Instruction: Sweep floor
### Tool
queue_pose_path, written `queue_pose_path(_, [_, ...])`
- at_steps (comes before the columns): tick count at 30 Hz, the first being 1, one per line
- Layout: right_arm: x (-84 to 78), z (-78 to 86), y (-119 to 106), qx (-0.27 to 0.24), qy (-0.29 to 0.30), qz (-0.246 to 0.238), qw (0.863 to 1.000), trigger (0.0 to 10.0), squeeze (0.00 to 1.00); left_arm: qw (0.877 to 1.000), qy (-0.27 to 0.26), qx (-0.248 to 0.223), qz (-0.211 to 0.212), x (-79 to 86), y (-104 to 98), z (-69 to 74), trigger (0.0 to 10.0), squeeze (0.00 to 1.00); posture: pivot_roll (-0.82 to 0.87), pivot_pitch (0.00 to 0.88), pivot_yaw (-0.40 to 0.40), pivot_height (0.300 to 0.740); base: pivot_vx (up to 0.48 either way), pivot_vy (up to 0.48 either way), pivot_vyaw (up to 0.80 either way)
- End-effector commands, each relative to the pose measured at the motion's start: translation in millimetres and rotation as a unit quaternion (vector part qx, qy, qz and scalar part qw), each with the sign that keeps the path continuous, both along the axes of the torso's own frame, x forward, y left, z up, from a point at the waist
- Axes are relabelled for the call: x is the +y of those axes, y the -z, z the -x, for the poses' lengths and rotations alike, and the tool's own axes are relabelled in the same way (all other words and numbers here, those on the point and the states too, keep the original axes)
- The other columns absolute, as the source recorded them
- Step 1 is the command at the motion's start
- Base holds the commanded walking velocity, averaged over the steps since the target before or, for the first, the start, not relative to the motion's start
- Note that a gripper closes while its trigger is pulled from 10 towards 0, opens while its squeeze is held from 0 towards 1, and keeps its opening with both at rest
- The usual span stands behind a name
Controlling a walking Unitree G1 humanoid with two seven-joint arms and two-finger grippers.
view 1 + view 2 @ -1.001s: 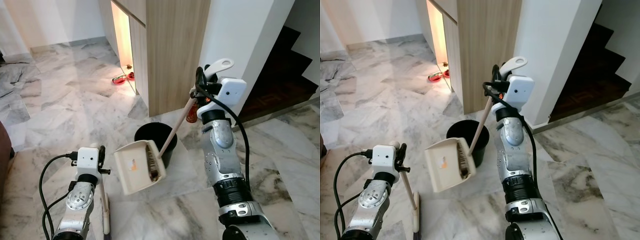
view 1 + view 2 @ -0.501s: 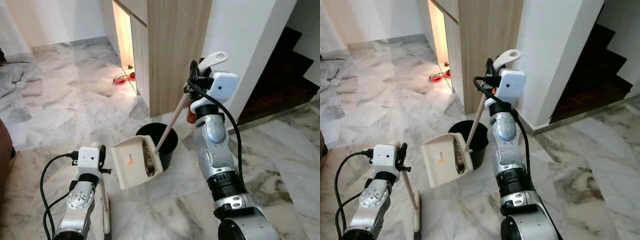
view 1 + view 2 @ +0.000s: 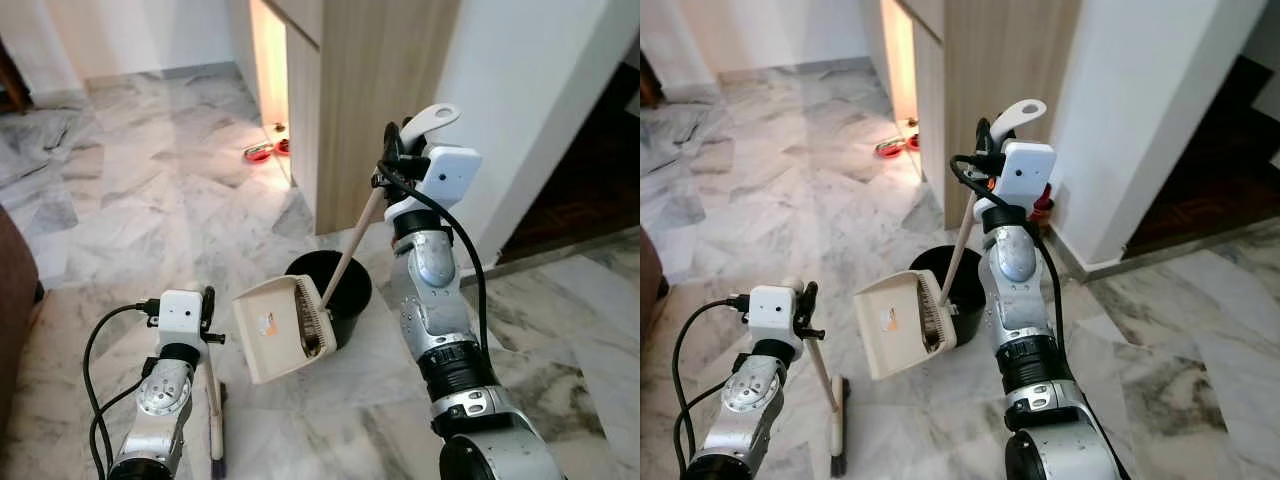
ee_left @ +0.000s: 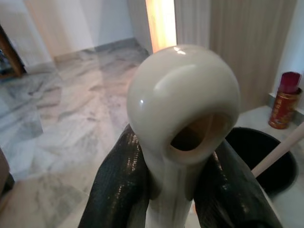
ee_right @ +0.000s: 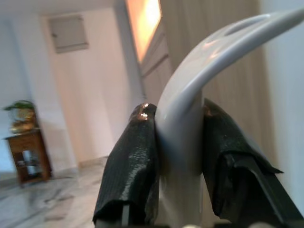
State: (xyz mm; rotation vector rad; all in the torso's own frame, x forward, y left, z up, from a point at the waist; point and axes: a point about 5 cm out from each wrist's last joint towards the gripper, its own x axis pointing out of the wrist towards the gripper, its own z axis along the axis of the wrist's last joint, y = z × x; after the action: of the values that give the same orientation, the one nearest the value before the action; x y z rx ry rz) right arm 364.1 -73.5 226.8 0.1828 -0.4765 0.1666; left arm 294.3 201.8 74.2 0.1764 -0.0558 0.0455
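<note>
So the right gripper (image 5: pixel 178 142) is clamped on the dustpan (image 3: pixel 282 330) handle, with the tilted pan hanging right at the near rim of the one black bucket (image 3: pixel 345 283). The left gripper (image 4: pixel 183 180) is squeezed around the broom (image 3: pixel 836 428) handle's rounded tip, the brush down on the marble floor (image 3: pixel 130 200) left of the bucket. The left wrist view catches a red tin (image 4: pixel 284 100) beyond the bucket. Two red bowls (image 3: pixel 268 151) sit further back by the wooden cabinet (image 3: pixel 375 90).

Right tool (image 3: pixel 400 150) raised — left tool (image 3: pixel 206 305) low
</note>
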Motion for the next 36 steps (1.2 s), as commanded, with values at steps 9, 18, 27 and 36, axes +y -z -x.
queue_pose_path(9, [-8.9, 0.1, -18.0, -0.043, 0.016, -0.018, 0.999, 10.0, 0.0, 1.0, 0.014, -0.017, -0.008, -8.3, -7.2, -4.6, 10.0, 0.0, 0.03, 0.0, -0.008, 0.74, 0.32, 0.0, 0.0])
queue_pose_path(18, [-11.2, -0.1, -21.2, -0.05, 0.024, -0.028, 0.998, 10.0, 0.0, 1.0, 0.013, -0.022, -0.009, -7.5, -9.1, -5.3, 10.0, 0.0, 0.03, 0.0, -0.01, 0.74, 0.322, 0.0, 0.0])
queue_pose_path(27, [-14.3, -1.3, -22.3, -0.047, 0.035, -0.04, 0.997, 10.0, 0.0, 1.0, 0.012, -0.025, -0.01, -7.1, -10.6, -6.1, 10.0, 0.0, 0.03, 0.0, -0.011, 0.74, 0.32, 0.0, 0.0])
queue_pose_path(36, [-16.2, -1.8, -23.4, -0.047, 0.042, -0.05, 0.997, 10.0, 0.0, 0.999, 0.011, -0.029, -0.01, -6.0, -12.6, -6.7, 10.0, 0.0, 0.03, 0.0, -0.011, 0.74, 0.321, 0.0, 0.0])
